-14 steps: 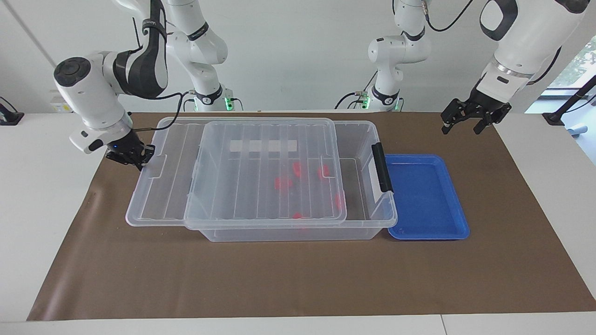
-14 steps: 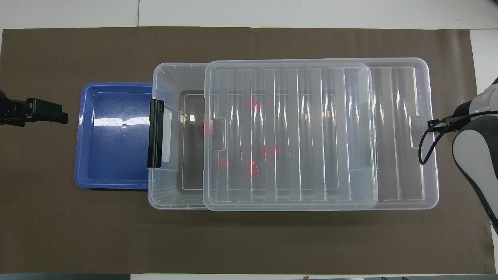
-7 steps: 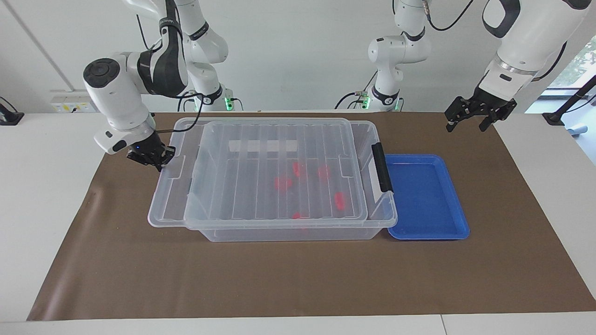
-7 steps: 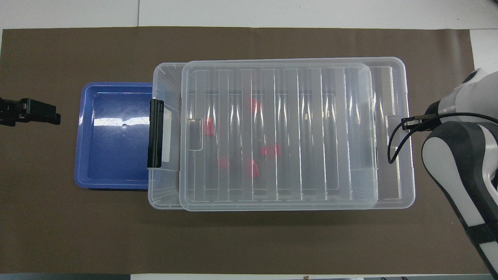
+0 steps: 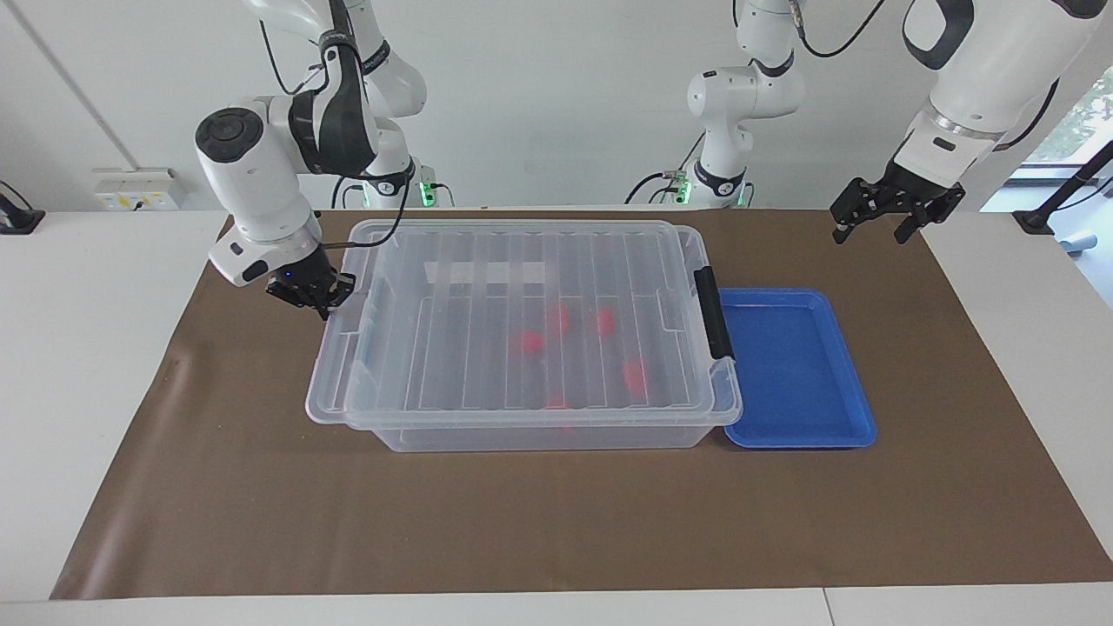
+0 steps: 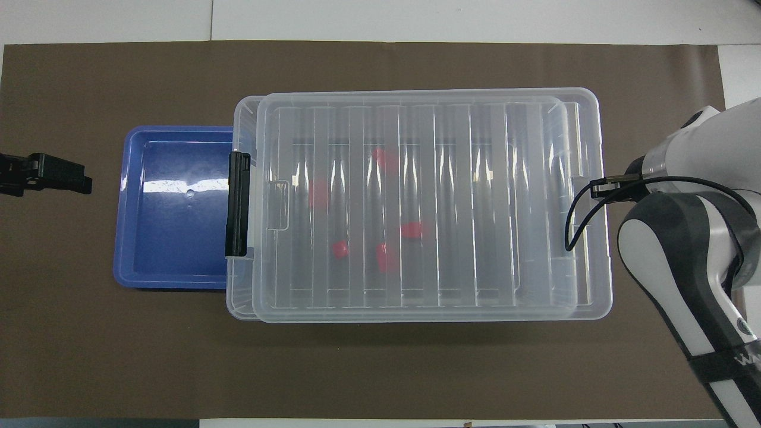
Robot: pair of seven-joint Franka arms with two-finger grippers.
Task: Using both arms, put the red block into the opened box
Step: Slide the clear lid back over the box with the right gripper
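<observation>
The clear box (image 5: pixel 556 437) stands mid-table with several red blocks (image 5: pixel 528 341) lying on its floor, seen through the ribbed clear lid (image 5: pixel 487 261). The lid covers nearly the whole box and sticks out a little past its rim toward the right arm's end. My right gripper (image 5: pixel 317 300) is shut on the lid's end tab there. From above, the lid (image 6: pixel 535 208) hides all of the box (image 6: pixel 241 119) except a strip by the black latch (image 6: pixel 238 202). My left gripper (image 5: pixel 869 235) hangs open and holds nothing, over the brown mat past the blue tray.
A shallow blue tray (image 5: pixel 796 365) with nothing in it sits against the box's latch end. Two slimmer white arms (image 5: pixel 739 96) stand at the robots' edge of the table. A brown mat (image 5: pixel 556 522) covers the table.
My right gripper has slid the lid toward the left arm's end, so it now covers almost the whole box. The left gripper rose slightly, then stayed put.
</observation>
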